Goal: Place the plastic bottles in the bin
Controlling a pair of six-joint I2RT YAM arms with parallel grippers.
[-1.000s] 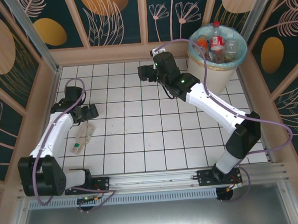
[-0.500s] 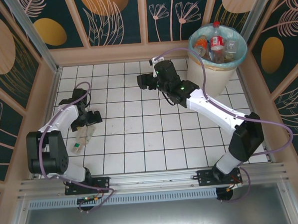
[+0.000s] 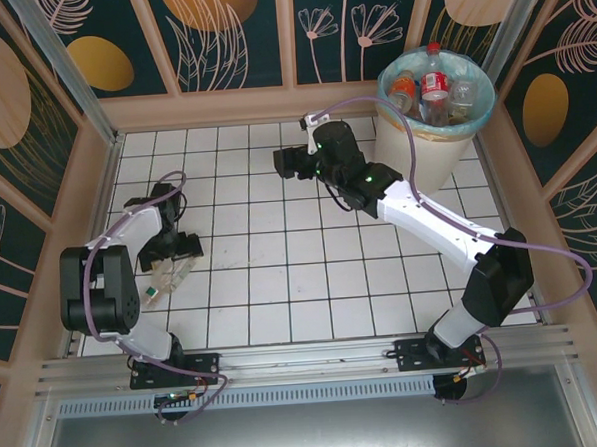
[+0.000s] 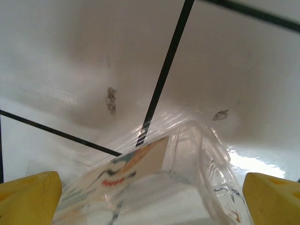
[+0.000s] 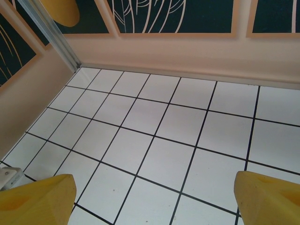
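Found the left gripper (image 3: 173, 248) at the left of the top frame, jaws spread to their widest and set astride a clear, crumpled plastic bottle with a pale label and green cap (image 3: 164, 277), which lay on its side on the desk. Judged the straddle as preparation for a pinch across the bottle's body. In the left wrist view, saw yellow fingertips (image 4: 28, 199) at both lower corners with the bottle between them, not yet squeezed.

Noted the right gripper (image 3: 287, 162) near upper centre, likewise open and holding nothing, aimed at bare tiles toward the upper left corner. Probably kept out of the way of the tall, round cream-white bin with a teal bag liner (image 3: 443, 154) at upper right. Counted several bottles inside the bin, among them a red-capped, red-labelled one (image 3: 434, 80) and an orange one (image 3: 403, 86).

Took the desk (image 3: 282, 284) for white tile with black grid lines, faintly scuffed. Walled by peach wooden frames and dark teal panels painted with pale leaves and orange ovals.
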